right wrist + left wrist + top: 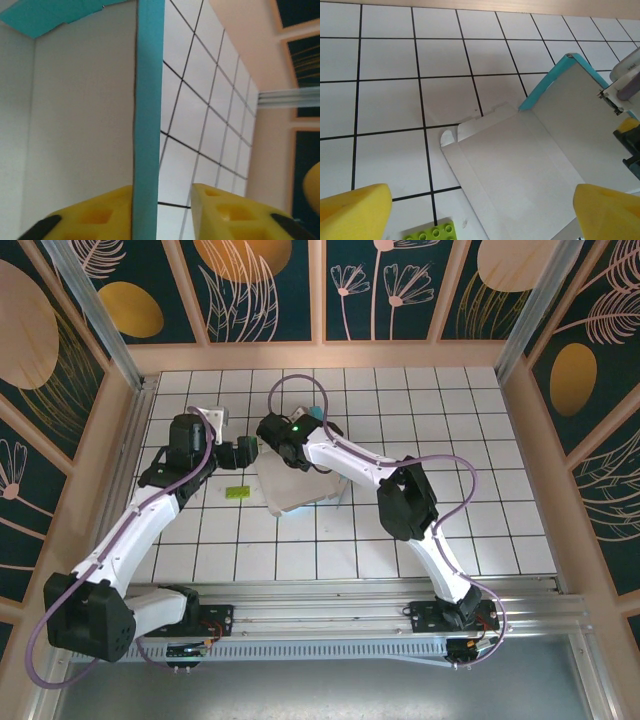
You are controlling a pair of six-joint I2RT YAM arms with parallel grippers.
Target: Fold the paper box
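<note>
- Mid-table on the white tiles: the paper box (300,485), white face up, teal underneath, creased, with small tabs along its far edge.
- On its right side, one teal-backed wall standing upright.
- Left gripper (245,450): spread wide over the box's left edge, touching nothing.
- Right gripper (162,200): parted astride the upright wall, one finger against the white face, a gap at the other.

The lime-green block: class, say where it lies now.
Top view: the lime-green block lies on the tiled table, just left of the paper box, on the near side of the left gripper.
</note>
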